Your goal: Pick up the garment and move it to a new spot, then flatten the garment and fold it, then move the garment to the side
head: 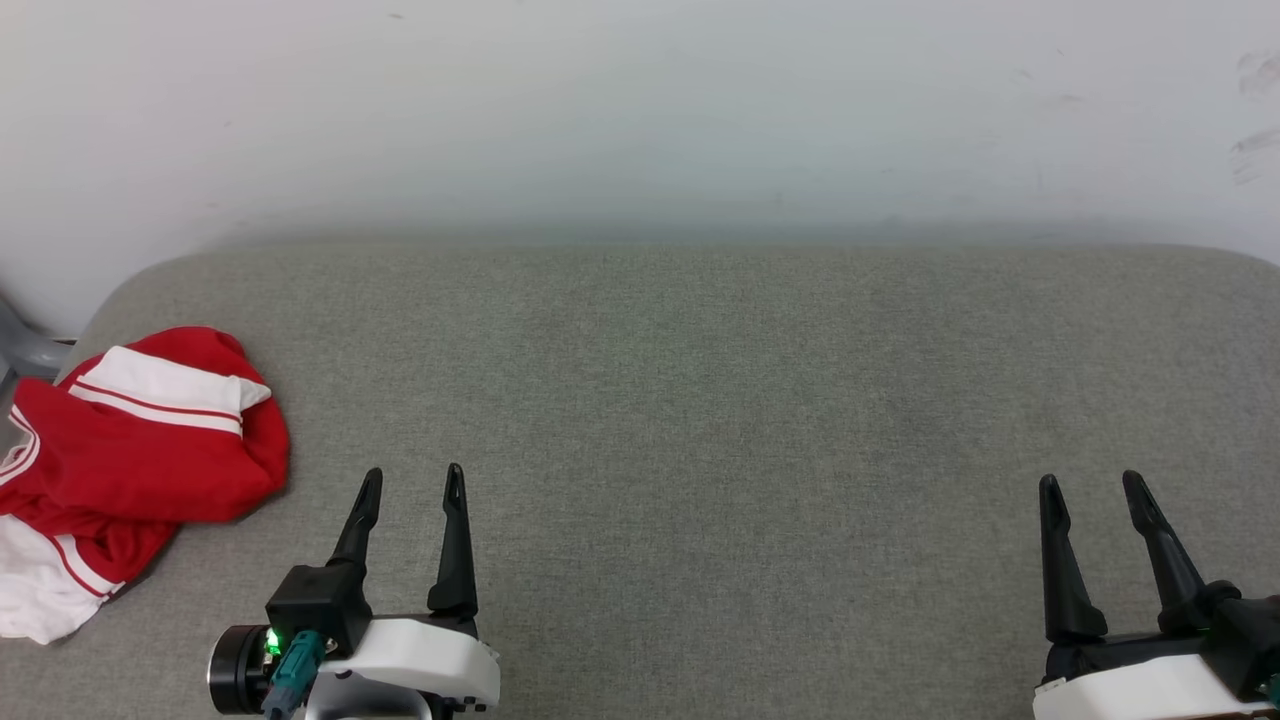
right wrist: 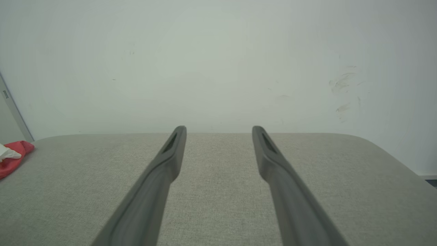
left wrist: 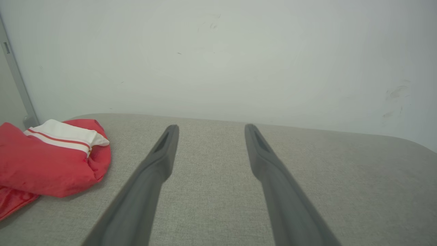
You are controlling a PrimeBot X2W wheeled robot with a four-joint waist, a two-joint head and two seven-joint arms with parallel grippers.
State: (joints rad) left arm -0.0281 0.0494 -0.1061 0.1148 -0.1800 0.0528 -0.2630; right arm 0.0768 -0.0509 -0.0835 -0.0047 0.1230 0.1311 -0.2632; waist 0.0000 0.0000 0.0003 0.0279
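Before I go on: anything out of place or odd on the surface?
Only the garment: it lies bunched in a heap at the left end of the grey surface, cut off by the head view's edge, so overhang cannot be judged. Faint scuffs mark the wall. The left end effector and right end effector are open, empty.

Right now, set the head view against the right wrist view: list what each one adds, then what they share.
Head view adds: the left gripper, open, a little to the right of the red jersey and not touching it, and the red stripes on the jersey's white sleeve. Right wrist view adds: the slots in the fingertips of the right gripper and the whole rounded right corner of the gray fabric surface. Shared: the open right gripper, the crumpled jersey at the surface's left end, and the scuffed white wall.
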